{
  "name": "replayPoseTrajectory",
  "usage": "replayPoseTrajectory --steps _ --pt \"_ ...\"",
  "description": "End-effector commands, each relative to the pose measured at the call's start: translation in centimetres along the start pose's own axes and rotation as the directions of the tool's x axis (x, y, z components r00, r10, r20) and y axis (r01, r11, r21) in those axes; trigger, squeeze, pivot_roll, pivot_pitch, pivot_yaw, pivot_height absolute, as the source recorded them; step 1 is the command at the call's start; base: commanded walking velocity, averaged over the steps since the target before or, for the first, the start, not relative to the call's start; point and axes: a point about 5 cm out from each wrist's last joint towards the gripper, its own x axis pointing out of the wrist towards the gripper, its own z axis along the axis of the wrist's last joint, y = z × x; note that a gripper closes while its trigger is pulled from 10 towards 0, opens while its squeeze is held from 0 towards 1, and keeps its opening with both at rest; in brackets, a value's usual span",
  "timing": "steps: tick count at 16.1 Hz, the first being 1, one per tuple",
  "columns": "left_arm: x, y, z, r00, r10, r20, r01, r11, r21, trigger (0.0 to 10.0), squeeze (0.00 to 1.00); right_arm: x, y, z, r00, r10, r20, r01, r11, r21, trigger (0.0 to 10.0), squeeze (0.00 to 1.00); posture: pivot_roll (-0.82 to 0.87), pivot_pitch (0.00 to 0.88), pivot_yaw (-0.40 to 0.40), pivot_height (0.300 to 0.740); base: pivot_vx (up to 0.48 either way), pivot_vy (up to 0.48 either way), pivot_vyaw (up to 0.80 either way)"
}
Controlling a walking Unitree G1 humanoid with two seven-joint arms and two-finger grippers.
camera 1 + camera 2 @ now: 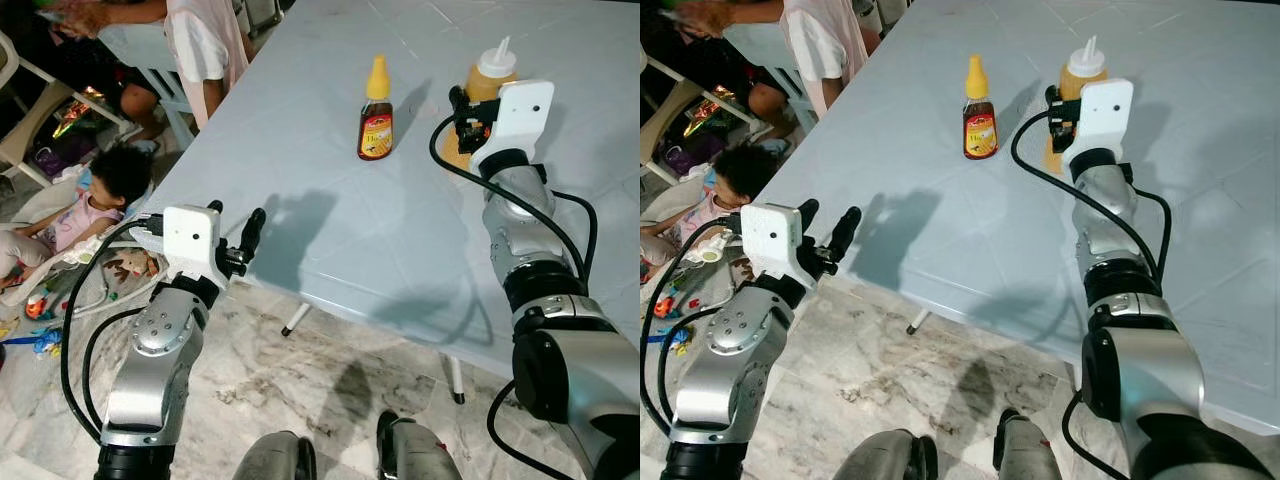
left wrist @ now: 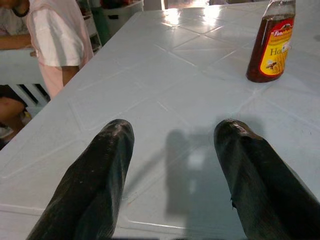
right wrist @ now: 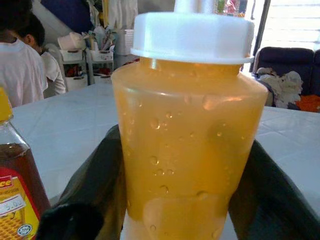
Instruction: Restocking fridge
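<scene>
Amber honey bottle (image 1: 376, 112) labelled "Ho…"; right pincer (image 3: 175, 200) grasps yellow squeeze bottle (image 3: 187, 135), left pincer (image 2: 175, 170) released.

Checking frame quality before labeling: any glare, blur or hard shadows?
Left eye view: sharp, with hard arm shadows on the table. Left wrist view: glare at the table's far end, and the honey bottle is cropped at the top. Right wrist view: the squeeze bottle is close up, background soft.
</scene>
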Motion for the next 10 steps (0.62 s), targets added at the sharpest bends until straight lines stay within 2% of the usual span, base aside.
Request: replayPoseTrajectory --steps 1,2,3,5,6,8,9,10 --pt "-0.2 0.3 -0.2 1.0 0.013 -0.008 -0.013 1.0 0.015 10.0 0.0 -0.1 0.8 0.2 0.999 0.032 0.019 -0.032 1.0 0.0 0.0 0.0 0.05 0.163 0.133 0.74 0.0 0.0 0.0" --pt "-0.1 0.4 -0.4 0.999 0.032 -0.011 -0.032 0.999 0.013 10.0 0.0 -0.4 1.1 0.1 0.999 0.043 0.027 -0.043 0.999 0.007 2.0 0.0 0.04 0.147 0.12 0.74 0.0 0.0 0.0" --pt "0.1 0.6 -0.6 0.998 0.062 -0.026 -0.062 0.998 0.006 10.0 0.0 -0.8 1.6 0.1 0.997 0.064 0.038 -0.064 0.998 0.01 10.0 0.0 0.04 0.144 0.118 0.74 0.0 0.0 0.0" --pt "0.4 1.1 -0.9 0.99 0.137 -0.037 -0.136 0.99 0.023 10.0 0.0 -2.0 2.8 0.3 0.993 0.092 0.074 -0.093 0.996 0.012 10.0 0.0 0.03 0.125 0.103 0.74 0.0 0.0 0.0" --pt "0.6 1.1 -1.0 0.988 0.151 -0.035 -0.15 0.988 0.024 10.0 0.0 -3.4 3.9 0.6 0.988 0.116 0.1 -0.117 0.993 0.004 10.0 0.0 0.02 0.11 0.088 0.74 0.0 0.0 0.0" --pt "0.8 1.0 -0.9 0.987 0.159 -0.029 -0.158 0.987 0.025 10.0 0.0 -4.3 4.6 0.9 0.986 0.125 0.113 -0.125 0.992 -0.001 10.0 0.0 0.02 0.108 0.084 0.74 0.0 0.0 0.0" --pt "1.0 1.3 -0.7 0.982 0.185 -0.023 -0.185 0.982 0.027 10.0 0.0 -5.3 5.3 1.2 0.985 0.128 0.112 -0.131 0.991 0.017 10.0 0.0 0.01 0.112 0.082 0.74 0.0 0.0 0.0" --pt "1.5 1.5 -0.2 0.975 0.22 -0.003 -0.22 0.975 0.042 10.0 0.0 -7.0 6.5 1.4 0.985 0.144 0.095 -0.15 0.987 0.056 10.0 0.0 0.0 0.121 0.072 0.74 0.0 0.0 0.0"
